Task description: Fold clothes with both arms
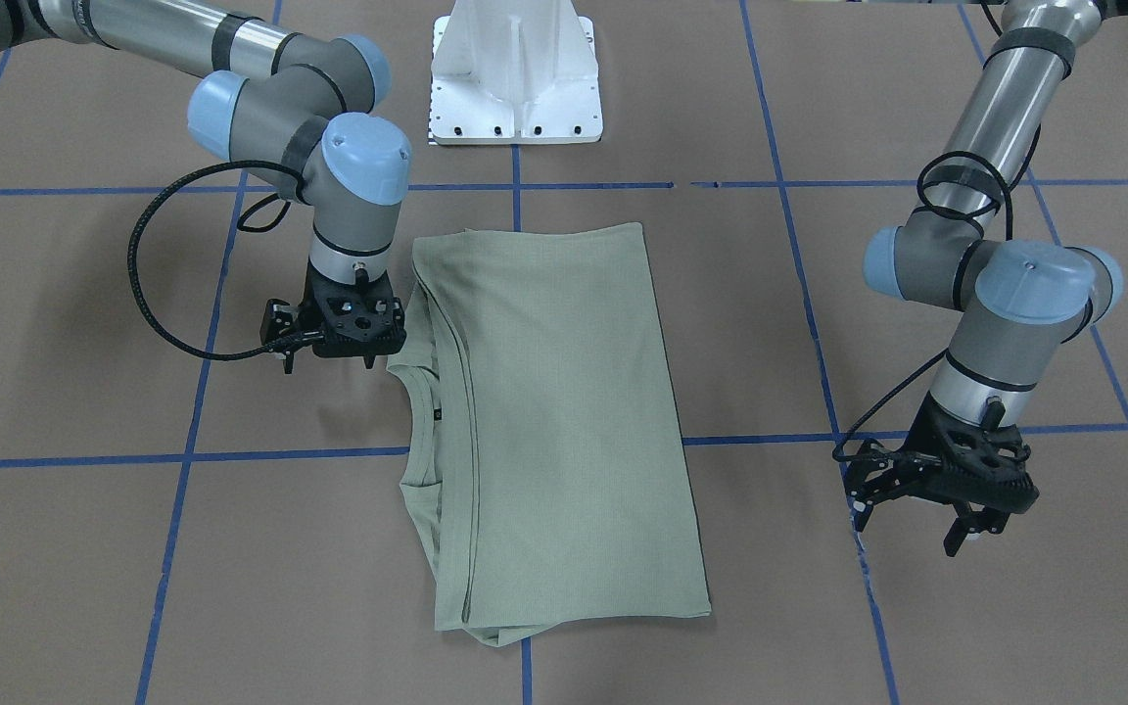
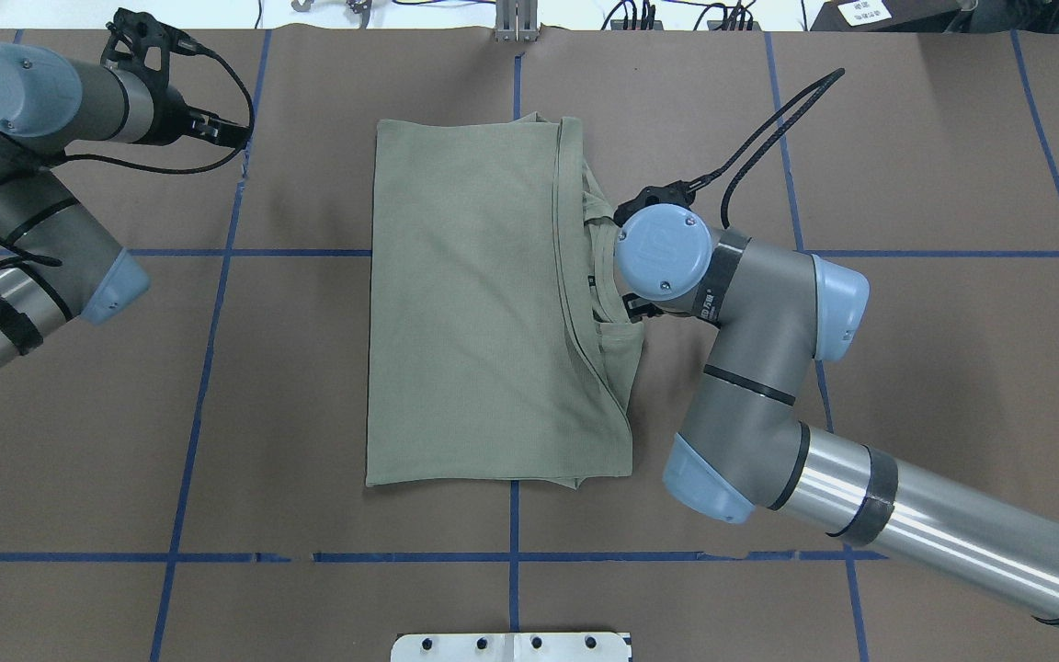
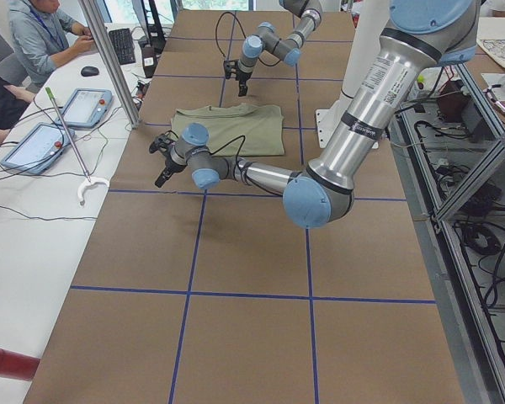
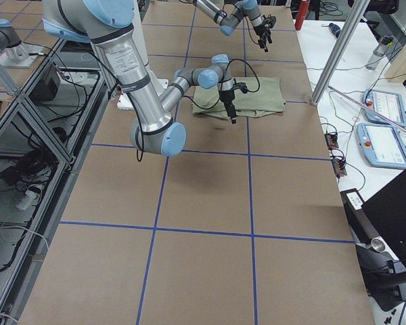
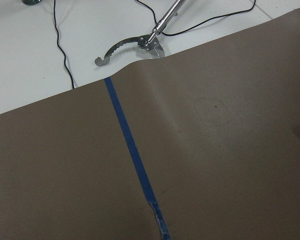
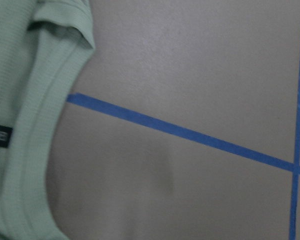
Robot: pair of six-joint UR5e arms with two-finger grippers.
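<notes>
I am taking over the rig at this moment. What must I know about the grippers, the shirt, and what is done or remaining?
Left gripper: open, empty, above bare table, apart from the shirt.
Right gripper: open, empty, beside the shirt's neckline.
Shirt: flat mid-table, folded into a long rectangle, neckline toward the right arm.
Done: lengthwise folding.
Left: probably one crosswise fold.

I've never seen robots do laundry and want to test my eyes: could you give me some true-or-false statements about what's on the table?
The shirt lies folded on the table. True.
The left gripper holds the shirt. False: it hangs over bare table, away from it.
The right gripper is beside the neckline. True.
The shirt is red. False: it is pale green.
</notes>
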